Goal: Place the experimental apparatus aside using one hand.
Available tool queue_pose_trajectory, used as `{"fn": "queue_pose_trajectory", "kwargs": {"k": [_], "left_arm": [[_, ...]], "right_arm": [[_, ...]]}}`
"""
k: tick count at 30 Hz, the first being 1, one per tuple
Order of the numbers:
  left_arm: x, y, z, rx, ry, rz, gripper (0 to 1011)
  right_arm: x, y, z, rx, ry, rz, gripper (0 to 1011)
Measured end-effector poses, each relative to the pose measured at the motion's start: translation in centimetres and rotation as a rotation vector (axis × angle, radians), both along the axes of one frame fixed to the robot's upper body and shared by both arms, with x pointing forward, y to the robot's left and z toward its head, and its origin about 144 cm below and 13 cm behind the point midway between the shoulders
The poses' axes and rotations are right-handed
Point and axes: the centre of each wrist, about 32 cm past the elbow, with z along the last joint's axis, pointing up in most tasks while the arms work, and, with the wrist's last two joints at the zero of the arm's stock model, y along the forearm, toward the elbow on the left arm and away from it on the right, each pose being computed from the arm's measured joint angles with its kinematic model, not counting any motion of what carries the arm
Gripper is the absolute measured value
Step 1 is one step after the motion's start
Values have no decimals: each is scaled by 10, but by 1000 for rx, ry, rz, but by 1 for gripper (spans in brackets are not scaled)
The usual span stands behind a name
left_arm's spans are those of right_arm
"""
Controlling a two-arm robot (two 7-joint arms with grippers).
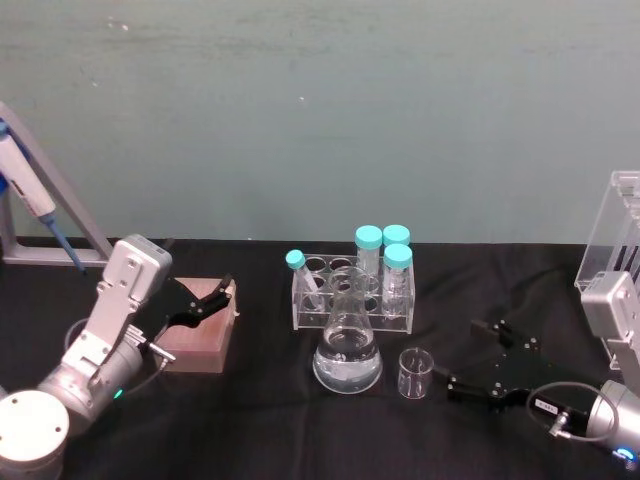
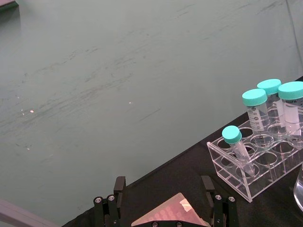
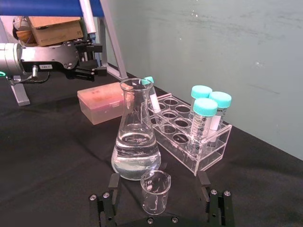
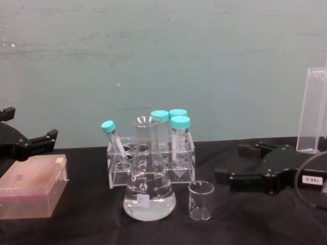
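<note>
Lower centre, on the worktop [image 1: 260, 420]: small glass beaker [image 1: 415, 373] just right of the conical flask [image 1: 347, 350], near but apart from the right pincer [image 1: 465, 357], gaping wide, empty. Left pincer [image 1: 215, 300] spread above pink box [image 1: 195, 335].

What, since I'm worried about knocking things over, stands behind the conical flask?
A clear tube rack stands behind the flask, holding four teal-capped tubes, one tilted at its left end. In the chest view the flask covers the rack's middle front.
</note>
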Motion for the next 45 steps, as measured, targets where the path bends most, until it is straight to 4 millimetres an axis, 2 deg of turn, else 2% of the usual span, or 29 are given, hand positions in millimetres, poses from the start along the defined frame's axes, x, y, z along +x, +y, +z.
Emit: {"fn": "queue_pose_trajectory", "kwargs": {"k": [11, 33, 45], "left_arm": [[0, 0, 0, 0, 0, 0, 1000], [0, 0, 0, 0, 0, 0, 1000], [0, 0, 0, 0, 0, 0, 1000]], "right_arm": [[6, -1, -1, -12, 1, 14, 1003], [5, -1, -1, -12, -1, 14, 1003], [14, -8, -1, -29, 12, 54, 1003]]}}
